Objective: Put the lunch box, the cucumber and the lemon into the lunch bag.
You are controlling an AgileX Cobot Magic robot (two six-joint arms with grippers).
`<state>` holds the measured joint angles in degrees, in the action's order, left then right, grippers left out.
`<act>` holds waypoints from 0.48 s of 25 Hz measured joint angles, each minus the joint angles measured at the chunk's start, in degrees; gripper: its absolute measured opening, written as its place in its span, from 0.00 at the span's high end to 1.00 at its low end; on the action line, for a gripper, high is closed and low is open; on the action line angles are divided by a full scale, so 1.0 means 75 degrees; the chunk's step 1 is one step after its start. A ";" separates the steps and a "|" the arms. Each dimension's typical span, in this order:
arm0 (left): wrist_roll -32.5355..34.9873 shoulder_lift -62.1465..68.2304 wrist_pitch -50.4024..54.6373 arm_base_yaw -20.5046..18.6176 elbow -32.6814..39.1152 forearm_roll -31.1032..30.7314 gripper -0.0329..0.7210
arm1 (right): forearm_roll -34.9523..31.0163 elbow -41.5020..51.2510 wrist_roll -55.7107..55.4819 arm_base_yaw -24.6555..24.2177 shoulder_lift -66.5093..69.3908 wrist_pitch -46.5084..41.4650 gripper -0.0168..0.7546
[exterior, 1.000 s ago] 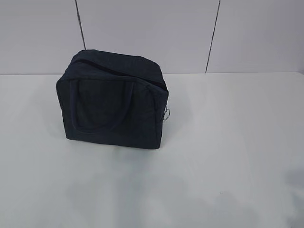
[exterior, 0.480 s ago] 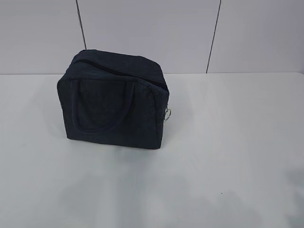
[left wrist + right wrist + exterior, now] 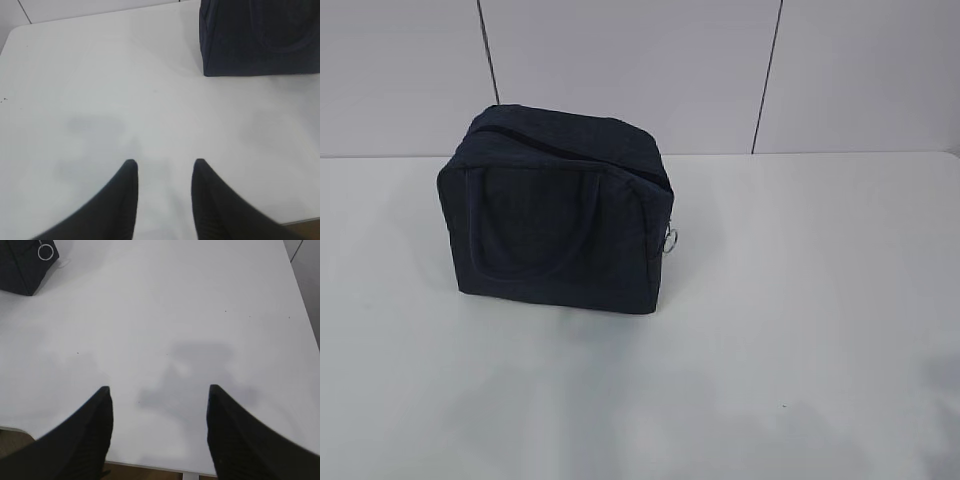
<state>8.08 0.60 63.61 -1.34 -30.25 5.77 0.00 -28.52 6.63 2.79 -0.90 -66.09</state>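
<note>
Left gripper (image 3: 165, 167) hangs over bare table (image 3: 800, 330), its jaws partly apart and holding nothing. The lunch bag (image 3: 558, 215) stands upright left of centre, near the table's back edge: boxy dark navy fabric, handle lying flat, top zipper closed, its ring pull (image 3: 671, 238) hanging at the right end. Right gripper (image 3: 159, 390) stands wide and empty. Judgement: no lunch box, cucumber or lemon shows; unzip by the ring while the other arm steadies the bag.

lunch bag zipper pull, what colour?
Silver ring pull on the dark navy lunch bag; clearest in the right wrist view.
</note>
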 joint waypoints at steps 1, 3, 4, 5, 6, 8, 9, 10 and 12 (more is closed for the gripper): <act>0.0000 0.0000 0.0000 0.0000 0.0000 0.0000 0.61 | 0.0000 0.0000 0.0000 0.0000 0.0000 0.0000 0.39; 0.0000 0.0000 0.0000 0.0000 0.0000 0.0000 0.62 | 0.0000 0.0000 0.0000 0.0000 0.0000 0.0000 0.39; 0.0000 0.0000 0.0000 0.0000 0.0000 0.0000 0.62 | 0.0000 0.0000 -0.0012 0.0000 0.0000 0.0000 0.39; 0.0000 0.0000 0.0000 0.0000 0.0000 0.0000 0.63 | 0.0000 0.0000 -0.0012 0.0000 0.0000 0.0000 0.39; 0.0000 0.0000 0.0000 0.0000 0.0000 0.0000 0.63 | 0.0000 0.0000 -0.0012 0.0000 0.0000 0.0000 0.39; 0.0000 0.0000 0.0000 0.0000 0.0000 0.0000 0.63 | 0.0000 0.0000 -0.0012 0.0000 0.0000 0.0000 0.39; 0.0000 0.0000 0.0000 0.0000 0.0000 0.0000 0.64 | 0.0000 0.0000 -0.0012 0.0000 0.0000 0.0000 0.39; 0.0000 0.0000 0.0000 0.0000 0.0000 0.0000 0.64 | 0.0000 0.0000 -0.0012 0.0000 0.0000 0.0000 0.39; 0.0000 0.0000 0.0000 0.0000 0.0000 0.0000 0.64 | 0.0000 0.0000 -0.0012 0.0000 0.0000 0.0000 0.39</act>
<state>8.08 0.60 63.61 -1.34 -30.25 5.77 0.00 -28.52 6.54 2.79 -0.90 -66.09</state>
